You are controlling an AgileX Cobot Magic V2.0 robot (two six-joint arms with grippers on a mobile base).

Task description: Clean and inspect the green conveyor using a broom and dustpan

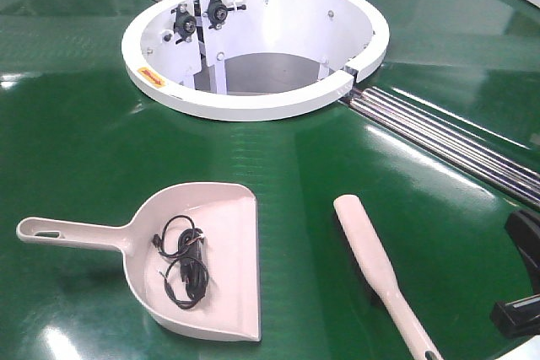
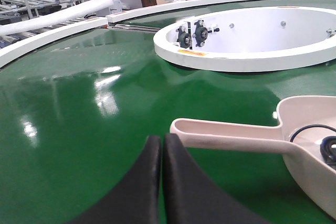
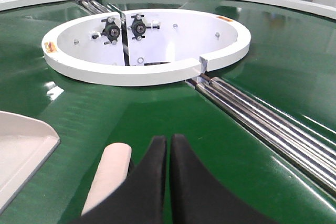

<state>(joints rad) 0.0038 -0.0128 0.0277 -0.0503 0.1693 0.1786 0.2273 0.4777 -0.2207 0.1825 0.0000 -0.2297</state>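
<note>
The green conveyor fills the front view, with its white ring hub behind and chrome rollers to the right. The dustpan lies on the belt at front left, handle to the left, with a tangle of black cord in its pan. The broom lies to its right, handle toward the front edge. My left gripper is shut and empty, just left of the dustpan handle's end. My right gripper is shut and empty, just right of the broom's head.
The conveyor's white outer rim curves round at the back. A black part of the right arm shows at the front view's right edge. A corner of the dustpan lies left of the broom in the right wrist view.
</note>
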